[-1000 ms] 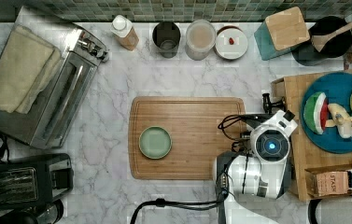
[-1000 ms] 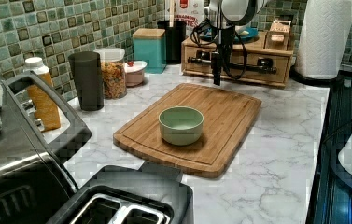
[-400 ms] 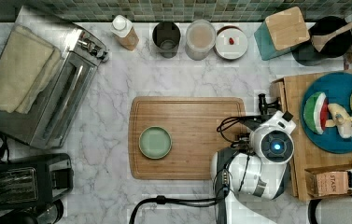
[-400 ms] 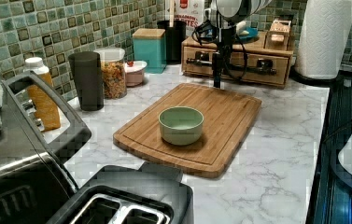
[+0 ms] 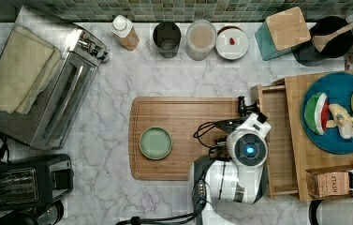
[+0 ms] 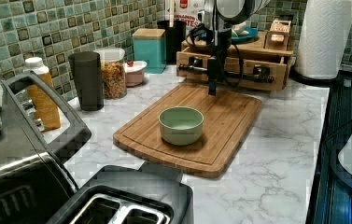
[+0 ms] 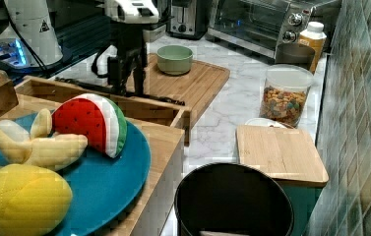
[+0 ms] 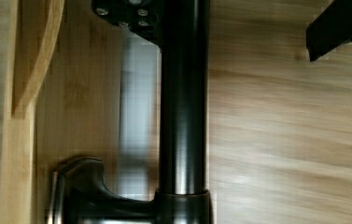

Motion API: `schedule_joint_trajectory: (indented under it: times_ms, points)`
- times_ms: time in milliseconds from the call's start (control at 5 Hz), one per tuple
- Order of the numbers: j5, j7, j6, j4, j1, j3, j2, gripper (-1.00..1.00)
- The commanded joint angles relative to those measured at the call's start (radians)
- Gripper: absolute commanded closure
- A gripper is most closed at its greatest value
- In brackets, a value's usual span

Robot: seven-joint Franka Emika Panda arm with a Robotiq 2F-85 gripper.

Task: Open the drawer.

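Fingers point(image 6: 212, 88) seem open around the drawer point(image 5: 277, 140) handle (grip partly hidden); in the top view's right it is part-open, next pull further

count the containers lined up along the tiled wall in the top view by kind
Bottle: 1, orange with white cap
Dark canister: 1
Clear cereal jar: 1
White lidded dish: 1
Teal box with bamboo lid: 1
Black pot: 1
Total: 6
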Motion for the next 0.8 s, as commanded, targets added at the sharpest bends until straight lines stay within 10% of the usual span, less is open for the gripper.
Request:
schedule_joint_trajectory:
  times_ms: [200, 800]
  points:
    - [0.054, 0.240, -0.005, -0.131, 0.177, 0.208, -0.098, -1.00]
    - [0.014, 0.376, 0.018, -0.181, 0.208, 0.244, -0.178, -1.00]
